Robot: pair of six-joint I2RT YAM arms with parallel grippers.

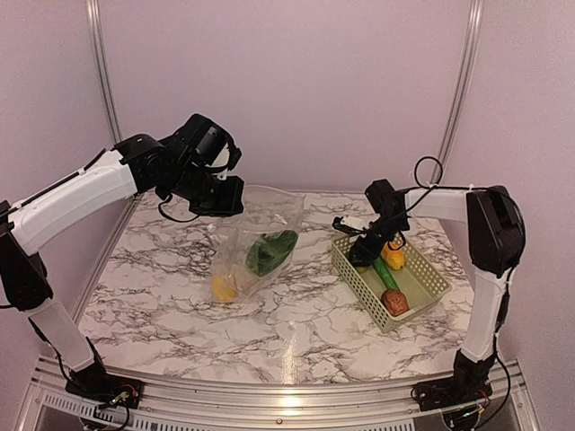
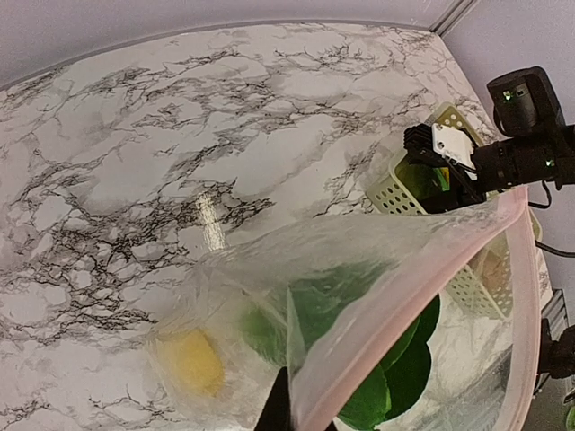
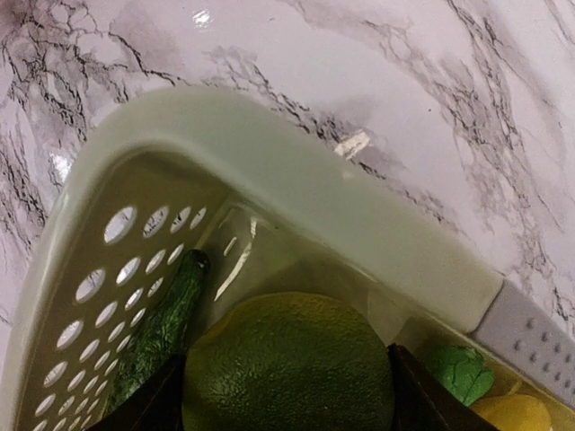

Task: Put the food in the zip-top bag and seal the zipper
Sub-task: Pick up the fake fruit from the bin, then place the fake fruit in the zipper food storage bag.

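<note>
Right hand (image 3: 287,400) astride round dark-green toy fruit (image 3: 287,355) in pale-green lattice basket (image 3: 269,153), grip unclear | left hand (image 1: 225,193) clamped on clear plastic bag (image 1: 269,224) | risk: smooth fruit squirts out

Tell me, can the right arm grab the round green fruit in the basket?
Probably yes. The right gripper sits inside the basket, straddling the green fruit, with nothing in between to block it.

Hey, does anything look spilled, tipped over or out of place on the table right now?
Nothing is spilled. The zip-top bag hangs slanted from the left gripper, its mouth unsealed, with a yellow fruit and a green leafy vegetable inside. The basket sits upright.
</note>
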